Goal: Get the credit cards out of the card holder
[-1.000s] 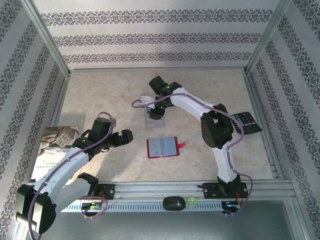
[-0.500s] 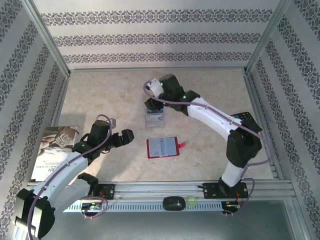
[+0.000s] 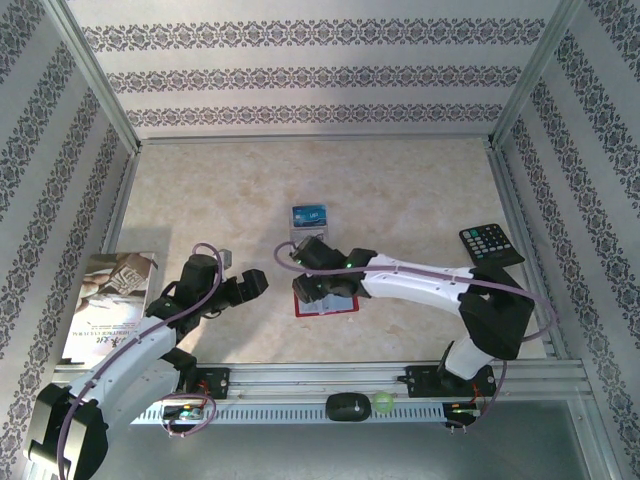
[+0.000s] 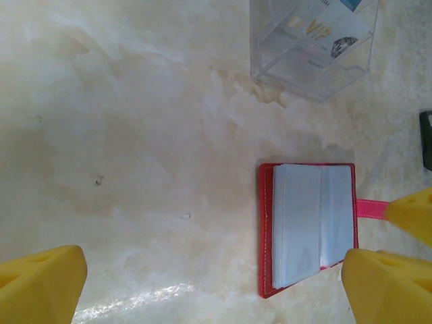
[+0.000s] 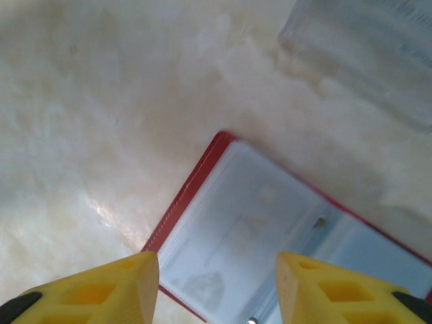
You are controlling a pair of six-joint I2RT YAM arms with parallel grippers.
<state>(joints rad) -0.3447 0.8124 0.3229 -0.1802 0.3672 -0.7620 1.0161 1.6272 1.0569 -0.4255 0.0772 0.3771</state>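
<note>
grey card marked VIP, red wallet open

Open red card holder (clear sleeves up) lies on a marbled table, beside one of the left claw's wide-spread yellow fingertips; clear box beyond.

"vip" stands on the silver-grey card in the clear box, well ahead of the left fingers. smaller print beside it is unreadable.

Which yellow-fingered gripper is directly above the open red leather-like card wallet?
The right gripper: it hangs over the red wallet with open fingers, whereas the left gripper is off to its side.
</note>
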